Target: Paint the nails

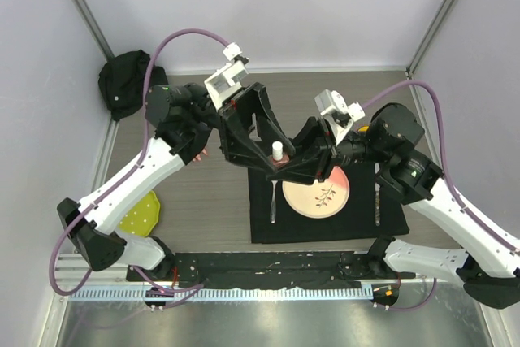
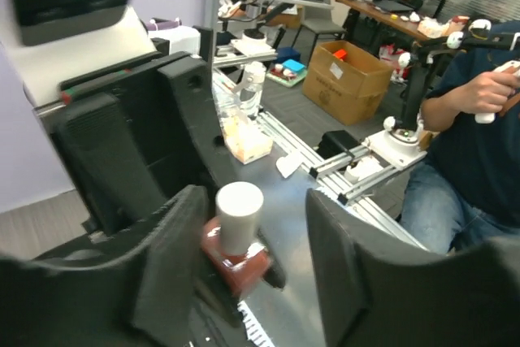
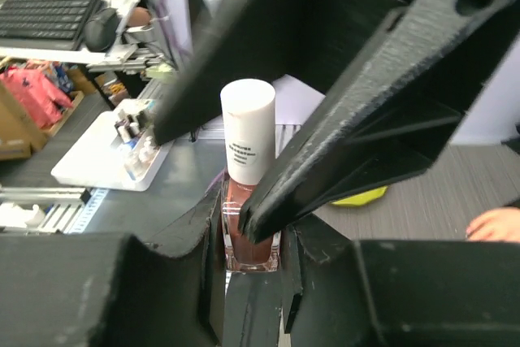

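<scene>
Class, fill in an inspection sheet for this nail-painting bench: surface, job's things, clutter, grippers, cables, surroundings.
Surface: grey wood-grain table with a black mat.
Job's things: red nail polish bottle with white cap, capped; pale pink mannequin fingers partly seen, nails not made out.
Clutter: round pink-and-cream plate, silver utensil, yellow-green dotted disc, black bag.
Grippers: right gripper shut on the bottle's glass body; left gripper open around the cap.
Cables: purple cables loop above both arms; no snag seen.
Surroundings: white enclosure walls; office with a seated person beyond.
</scene>
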